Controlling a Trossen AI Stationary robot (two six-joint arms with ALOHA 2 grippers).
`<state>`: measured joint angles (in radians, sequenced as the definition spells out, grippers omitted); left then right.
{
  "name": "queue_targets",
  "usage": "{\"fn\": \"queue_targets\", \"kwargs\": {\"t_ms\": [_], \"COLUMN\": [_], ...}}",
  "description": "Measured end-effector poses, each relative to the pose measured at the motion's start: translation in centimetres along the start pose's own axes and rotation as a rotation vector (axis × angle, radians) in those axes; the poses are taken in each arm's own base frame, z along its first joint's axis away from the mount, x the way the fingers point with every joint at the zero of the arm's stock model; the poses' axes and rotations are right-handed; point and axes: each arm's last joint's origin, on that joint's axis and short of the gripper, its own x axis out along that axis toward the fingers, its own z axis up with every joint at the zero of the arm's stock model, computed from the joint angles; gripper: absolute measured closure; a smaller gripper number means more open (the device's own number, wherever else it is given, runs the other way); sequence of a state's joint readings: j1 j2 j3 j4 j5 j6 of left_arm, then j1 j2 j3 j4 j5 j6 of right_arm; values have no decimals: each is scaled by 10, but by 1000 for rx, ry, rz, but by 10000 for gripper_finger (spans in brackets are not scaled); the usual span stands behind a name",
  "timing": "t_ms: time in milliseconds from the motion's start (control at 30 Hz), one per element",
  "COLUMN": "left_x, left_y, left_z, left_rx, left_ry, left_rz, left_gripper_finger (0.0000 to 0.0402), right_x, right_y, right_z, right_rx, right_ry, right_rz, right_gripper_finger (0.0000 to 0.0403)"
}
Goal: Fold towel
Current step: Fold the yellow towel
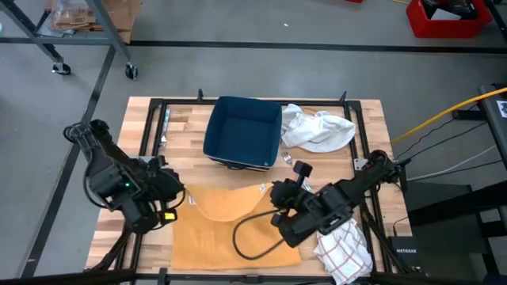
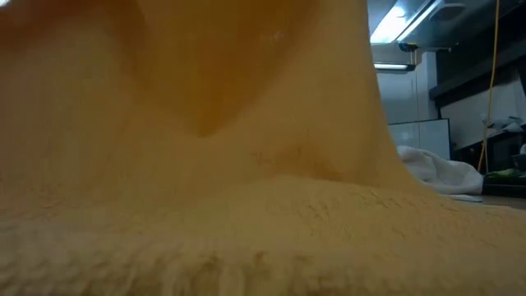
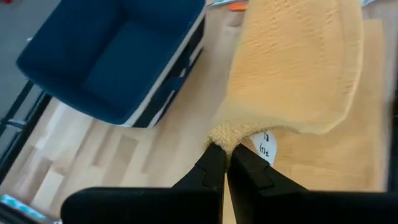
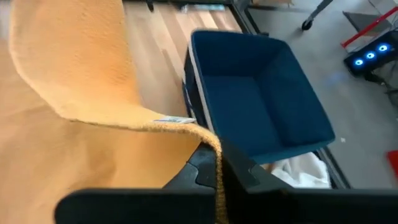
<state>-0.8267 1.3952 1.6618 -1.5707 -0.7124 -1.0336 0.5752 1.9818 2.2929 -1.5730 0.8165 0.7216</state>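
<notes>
A mustard-yellow terry towel (image 1: 226, 226) covers the near middle of the wooden table (image 1: 186, 123), its far edge lifted off the boards and curling back toward the near side in a sagging fold, while the lower layer lies flat. Seen from table height, the cloth fills almost the whole frame, rising in a soft slope. Behind it sit a dark blue bin (image 1: 242, 132) at the far centre and a crumpled white cloth (image 1: 318, 129) to the bin's right; a checked cloth (image 1: 344, 249) lies at the near right corner, and a black cable (image 1: 252, 237) loops across the towel. 2 dark arms reach inward from opposite sides. The left gripper (image 3: 225, 155) is closed tight on the raised left corner, a small white label just beside its fingertips. The right gripper (image 4: 217, 158) is likewise pinched shut on the raised right corner, the towel's hem running down between its fingers.
</notes>
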Motion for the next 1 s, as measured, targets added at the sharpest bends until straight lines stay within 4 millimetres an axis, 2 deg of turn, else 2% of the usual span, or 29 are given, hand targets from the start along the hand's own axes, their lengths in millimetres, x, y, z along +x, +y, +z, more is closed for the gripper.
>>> {"fn": "queue_targets", "kwargs": {"t_ms": [167, 367, 700, 1000], "left_x": [-5, -27, -34, -34], "left_y": [12, 26, 25, 25], "left_z": [5, 5, -1, -1], "left_rx": [-24, -62, -7, 57], "left_ry": [-15, 22, 96, 117], "left_rz": [-12, -142, -239, -255], "left_gripper_finger": [401, 401, 401, 401], "right_x": [7, -6, -17, -18], "right_y": [-8, -9, 0, 1], "right_z": [6, 9, 0, -1], "right_rx": [-43, 17, 109, 77], "right_ry": [37, 114, 397, 443], "right_rz": [22, 202, 522, 583], "right_gripper_finger": [401, 401, 401, 401]}}
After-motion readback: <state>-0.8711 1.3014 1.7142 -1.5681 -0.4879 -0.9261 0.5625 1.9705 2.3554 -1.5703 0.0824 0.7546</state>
